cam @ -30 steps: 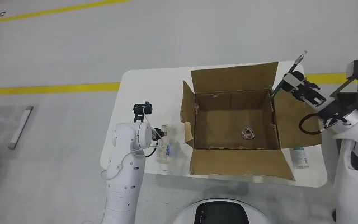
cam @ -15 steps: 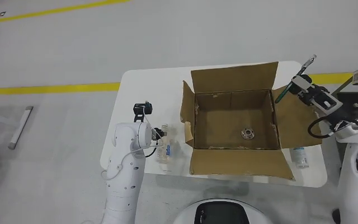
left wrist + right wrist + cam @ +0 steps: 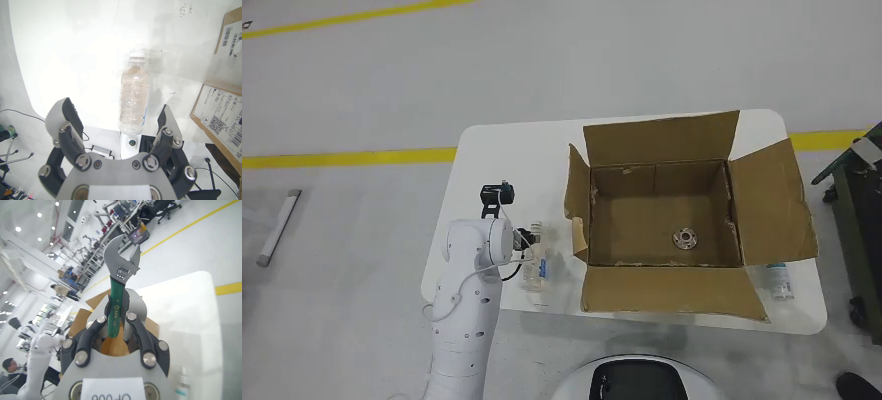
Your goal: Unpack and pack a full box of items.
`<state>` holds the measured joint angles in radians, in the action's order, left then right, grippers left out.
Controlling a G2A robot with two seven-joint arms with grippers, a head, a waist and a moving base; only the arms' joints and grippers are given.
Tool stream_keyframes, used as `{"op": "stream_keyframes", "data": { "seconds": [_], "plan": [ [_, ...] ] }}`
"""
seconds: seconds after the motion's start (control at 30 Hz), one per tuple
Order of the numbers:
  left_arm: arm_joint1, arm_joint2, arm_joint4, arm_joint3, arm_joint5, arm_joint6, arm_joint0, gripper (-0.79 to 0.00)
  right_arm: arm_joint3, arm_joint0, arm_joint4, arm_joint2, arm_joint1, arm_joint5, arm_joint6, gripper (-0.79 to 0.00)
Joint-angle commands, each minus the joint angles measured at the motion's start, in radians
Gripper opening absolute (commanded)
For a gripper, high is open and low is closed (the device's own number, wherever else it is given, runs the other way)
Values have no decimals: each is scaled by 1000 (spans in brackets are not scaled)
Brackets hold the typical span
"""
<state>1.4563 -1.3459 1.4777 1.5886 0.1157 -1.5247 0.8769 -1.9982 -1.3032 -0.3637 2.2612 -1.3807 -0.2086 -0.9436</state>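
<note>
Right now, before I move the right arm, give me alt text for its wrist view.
The right gripper is shut on the green handle of an adjustable wrench, whose silver head juts out past it. Beyond it lie an open cardboard box and the white table.

A white table stands on a grey floor crossed by a yellow line.

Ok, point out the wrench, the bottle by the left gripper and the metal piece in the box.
wrench (image 3: 115, 310): right wrist view, green handle.
bottle (image 3: 134, 98): left wrist view, ribbed body.
metal piece (image 3: 685, 238): top view, middle.
</note>
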Motion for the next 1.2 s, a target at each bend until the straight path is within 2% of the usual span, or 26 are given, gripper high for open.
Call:
{"op": "stream_keyframes", "data": {
  "seconds": [0.0,0.3,0.43,0.57,0.7,1.17],
  "plan": [
    [0,0,0,0,0,0,0,0,4,-20,-56,28,12,-14,-28,-785],
    [0,0,0,0,0,0,0,0,34,-143,-254,38,46,-68,-116,-785],
    [0,0,0,0,0,0,0,0,30,-197,-347,-12,53,-93,-106,-785],
    [0,0,0,0,0,0,0,0,27,-242,-501,-84,59,-118,-75,-785],
    [0,0,0,0,0,0,0,0,36,-275,-609,-142,62,-102,-37,-785],
    [0,0,0,0,0,0,0,0,63,-337,-685,-211,79,-89,-47,-785]
  ]
}}
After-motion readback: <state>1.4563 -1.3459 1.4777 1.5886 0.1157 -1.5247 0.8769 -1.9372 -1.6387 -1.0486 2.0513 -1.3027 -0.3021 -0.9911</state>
